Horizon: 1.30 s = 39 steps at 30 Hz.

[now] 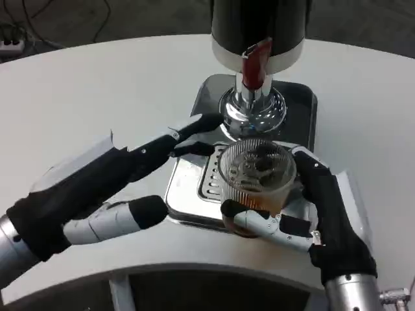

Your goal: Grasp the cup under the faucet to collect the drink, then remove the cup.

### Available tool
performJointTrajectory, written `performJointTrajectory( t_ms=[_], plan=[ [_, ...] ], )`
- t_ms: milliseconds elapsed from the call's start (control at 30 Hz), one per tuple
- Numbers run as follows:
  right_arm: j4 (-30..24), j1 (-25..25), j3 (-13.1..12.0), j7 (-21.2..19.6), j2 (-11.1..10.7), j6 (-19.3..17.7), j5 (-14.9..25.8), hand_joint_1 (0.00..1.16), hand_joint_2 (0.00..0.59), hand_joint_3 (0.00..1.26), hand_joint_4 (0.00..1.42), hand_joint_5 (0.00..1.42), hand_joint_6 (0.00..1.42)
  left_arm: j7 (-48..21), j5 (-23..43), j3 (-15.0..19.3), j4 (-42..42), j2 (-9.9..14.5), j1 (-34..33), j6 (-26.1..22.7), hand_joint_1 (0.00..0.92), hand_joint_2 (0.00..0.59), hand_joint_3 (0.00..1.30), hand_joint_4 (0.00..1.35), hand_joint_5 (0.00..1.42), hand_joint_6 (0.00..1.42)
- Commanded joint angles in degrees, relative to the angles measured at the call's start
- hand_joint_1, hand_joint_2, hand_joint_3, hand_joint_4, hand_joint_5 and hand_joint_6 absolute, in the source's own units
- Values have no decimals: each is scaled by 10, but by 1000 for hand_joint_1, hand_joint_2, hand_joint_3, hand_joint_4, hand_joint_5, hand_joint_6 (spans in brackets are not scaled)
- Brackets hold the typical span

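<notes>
**Cup in hand under the faucet**

While the right hand wraps the cup from its right side, thumb curled across the near wall, the cup is held above the steel drip tray just in front of the chrome faucet of the dispenser. The left hand holds nothing; its fingers are spread and reach toward the faucet's base, their tips close to it but, as far as I can tell, not pressing the red lever.

To do this step well, the right hand should keep the cup upright and steady, with its mouth squarely below the spout, and grip no harder than needed, since a thin plastic wall may buckle. Taking it away probably calls for a level, slow pull toward the robot, clear of the tray's edge, so nothing slops onto the white table.

The cup is clear, ribbed plastic with a wide round mouth. Amber-brown liquid appears to fill its lower part; the exact level is hard to judge from above.
</notes>
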<state>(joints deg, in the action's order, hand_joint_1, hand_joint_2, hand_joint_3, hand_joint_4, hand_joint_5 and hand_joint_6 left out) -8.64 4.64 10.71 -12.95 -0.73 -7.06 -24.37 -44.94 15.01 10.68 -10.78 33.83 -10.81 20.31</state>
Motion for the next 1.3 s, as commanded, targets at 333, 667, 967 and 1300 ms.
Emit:
performJointTrajectory(
  t_ms=[333,667,967,1300],
  plan=[
    [-196,-110,-23,111,-37,26,77,902,138,755,769,937,826,-14,-10,29,-10,40,69,150,0,88,84,0,96,61],
    [-261,-156,-36,157,-53,42,106,897,136,755,769,939,826,-12,-19,33,-31,69,86,219,0,95,74,0,58,21],
    [-330,-190,-69,196,-74,74,144,895,136,755,776,939,826,-2,-49,54,-34,93,99,282,0,96,65,0,16,0],
    [-393,-216,-128,245,-116,111,198,894,136,755,779,950,838,7,-79,70,-22,119,128,339,0,94,9,0,0,0]
  ],
)
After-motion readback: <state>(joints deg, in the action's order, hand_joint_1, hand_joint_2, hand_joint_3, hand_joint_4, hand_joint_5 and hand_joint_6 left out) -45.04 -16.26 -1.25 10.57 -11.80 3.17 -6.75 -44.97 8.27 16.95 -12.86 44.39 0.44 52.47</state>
